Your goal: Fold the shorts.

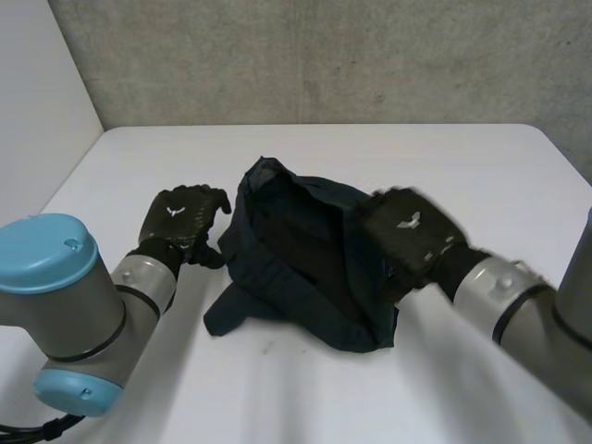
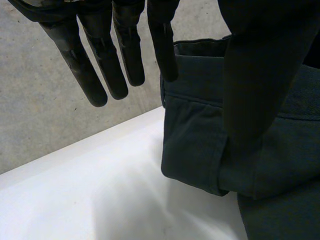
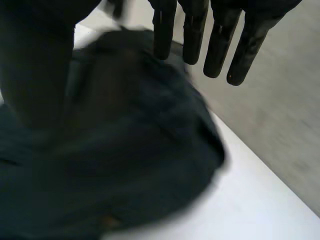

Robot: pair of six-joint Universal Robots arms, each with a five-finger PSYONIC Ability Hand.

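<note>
While the shorts (image 1: 305, 259) lie as a loose, unflattened heap about the middle of the white table (image 1: 481, 166), the head view places one hand on either flank of them. The left hand (image 1: 185, 217) is just beside the edge nearer its own arm, and the right hand (image 1: 407, 231) is over the opposite edge, touching or nearly touching the cloth. This bracketing is judged a set-up for spreading the heap or taking two edges at once, since no fold is yet made. Long axis of the heap: oblique, from a gaping opening at the far end, toward the left hand, to a bunched near end beside the right arm; a short flap trails off that near end on the left-hand side. Whether the opening is waist or leg cannot be told

Left wrist view: fingers (image 2: 95, 75) straight and hanging, thumb in front of the shorts (image 2: 195, 145), no cloth seen pinched; hand released, holding nothing. A stitched band of the shorts lies at the fingertips

Right wrist view: fingers (image 3: 220, 50) extended, shorts (image 3: 125, 165) beneath the palm; hand released, poised, by judgement, to press or gather the mound
</note>
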